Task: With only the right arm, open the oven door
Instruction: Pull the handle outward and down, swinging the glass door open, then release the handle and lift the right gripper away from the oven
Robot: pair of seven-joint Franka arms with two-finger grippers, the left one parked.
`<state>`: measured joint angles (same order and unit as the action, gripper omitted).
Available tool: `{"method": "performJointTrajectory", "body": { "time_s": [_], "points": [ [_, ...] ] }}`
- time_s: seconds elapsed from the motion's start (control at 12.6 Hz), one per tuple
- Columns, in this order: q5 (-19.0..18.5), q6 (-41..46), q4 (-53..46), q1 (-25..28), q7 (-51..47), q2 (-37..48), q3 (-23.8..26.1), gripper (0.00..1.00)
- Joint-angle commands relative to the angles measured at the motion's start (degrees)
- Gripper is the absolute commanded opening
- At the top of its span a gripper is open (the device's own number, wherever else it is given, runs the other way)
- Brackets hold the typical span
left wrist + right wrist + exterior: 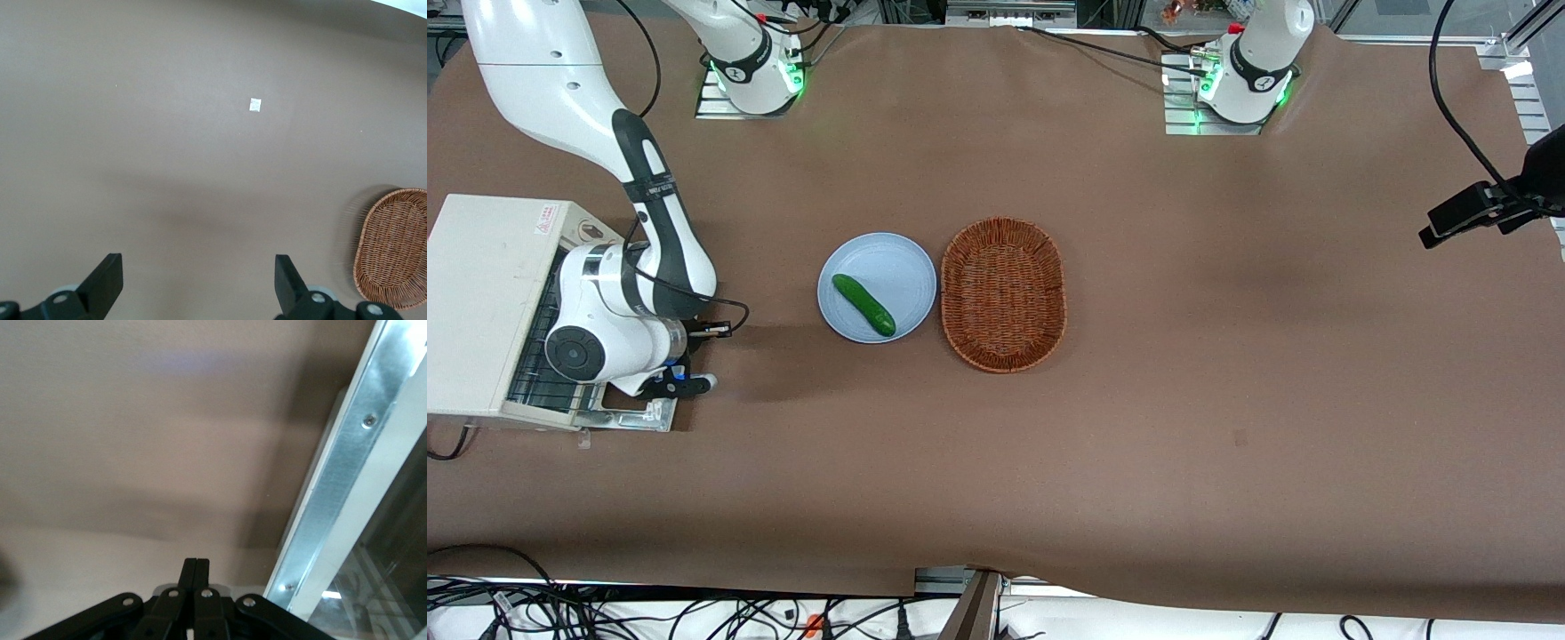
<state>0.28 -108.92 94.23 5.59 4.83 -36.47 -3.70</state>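
The cream-white toaster oven [480,302] stands at the working arm's end of the table. Its oven door [633,416] is swung down and lies about level in front of the oven, mostly hidden under the right arm's wrist [605,329]. The wire rack [529,360] shows inside. My gripper [683,385] is low at the door's outer edge, over the table. In the right wrist view the gripper [197,561] has its fingers pressed together with nothing between them, beside the door's silver frame [357,460] and dark glass [393,573].
A pale blue plate [889,258] with a green cucumber [863,304] lies mid-table, and a woven basket [1003,293] is beside it, also seen in the left wrist view [393,247]. A black gripper reaches in at the parked arm's end.
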Motion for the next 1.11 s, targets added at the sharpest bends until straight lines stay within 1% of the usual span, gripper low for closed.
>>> {"method": "performJointTrajectory", "body": {
  "time_s": [0.0, 0.08, 0.16, 0.24, 0.32, 0.4, 0.55, 0.87, 1.03],
  "points": [
    [1.0, 5.4, -5.1, 0.2, 0.0, 0.7, -0.2, 0.25],
    [0.8, 6.0, -6.5, 0.2, 0.1, 1.0, -0.3, 0.38],
    [0.5, 6.1, -6.9, 0.1, 0.1, 1.7, -0.3, 0.53],
    [0.5, 6.1, -7.0, -0.1, 0.6, 2.8, -0.3, 0.65],
    [0.5, 6.1, -7.0, -0.2, 2.2, 3.9, -0.5, 0.86],
    [0.6, 6.3, -7.0, -0.3, 4.6, 5.2, -0.8, 1.00],
    [0.8, 9.0, -7.7, -0.3, 6.1, 7.2, -0.9, 1.00],
    [0.6, 19.5, -18.2, -0.8, 6.2, 7.2, -0.9, 1.00],
    [0.3, 24.7, -21.0, -0.7, 5.3, 8.1, -1.1, 1.00]
  ]
}}
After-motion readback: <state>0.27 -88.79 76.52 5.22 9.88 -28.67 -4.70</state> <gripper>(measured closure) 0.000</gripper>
